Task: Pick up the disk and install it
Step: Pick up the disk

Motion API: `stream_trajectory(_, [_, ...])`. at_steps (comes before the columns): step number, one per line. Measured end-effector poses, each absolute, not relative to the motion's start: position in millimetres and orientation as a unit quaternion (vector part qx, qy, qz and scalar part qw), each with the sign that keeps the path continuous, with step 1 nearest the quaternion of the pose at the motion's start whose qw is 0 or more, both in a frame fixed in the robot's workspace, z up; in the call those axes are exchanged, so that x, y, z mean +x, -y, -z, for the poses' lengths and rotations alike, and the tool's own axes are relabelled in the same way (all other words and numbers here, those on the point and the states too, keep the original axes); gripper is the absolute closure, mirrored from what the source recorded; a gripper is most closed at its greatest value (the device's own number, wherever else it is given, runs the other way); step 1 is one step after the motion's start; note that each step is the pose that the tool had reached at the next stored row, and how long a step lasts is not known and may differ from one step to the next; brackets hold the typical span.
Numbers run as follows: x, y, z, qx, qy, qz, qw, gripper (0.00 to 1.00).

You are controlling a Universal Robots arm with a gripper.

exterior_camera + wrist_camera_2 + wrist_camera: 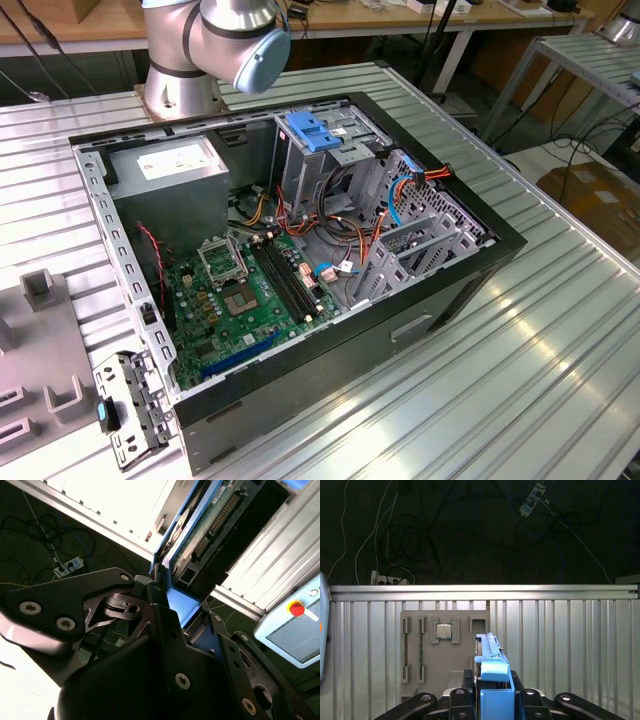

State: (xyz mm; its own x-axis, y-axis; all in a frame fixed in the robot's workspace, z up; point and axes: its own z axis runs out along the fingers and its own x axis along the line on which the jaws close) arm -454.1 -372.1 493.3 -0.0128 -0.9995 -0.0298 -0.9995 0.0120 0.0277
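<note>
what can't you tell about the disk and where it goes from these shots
- Disk label: first wrist view sees it edge-on.
- Disk's far end: cut off by the second wrist view's edge.
- Drive cage interior: exterior view, hidden under the blue latch plate.

Inside one open computer case (300,400) sit one power-supply box (165,170), one blue latch plate (318,132) and one green motherboard (250,300). Beside the case lies one grey fixture plate (40,350). One gripper (491,681) holds one disk (492,665).
</note>
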Motion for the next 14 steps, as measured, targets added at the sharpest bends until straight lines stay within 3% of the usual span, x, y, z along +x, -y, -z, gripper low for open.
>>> stream_trajectory(14, [-442.6, 372.1, -493.3, -0.703, -0.711, -0.02, 0.001, 0.63])
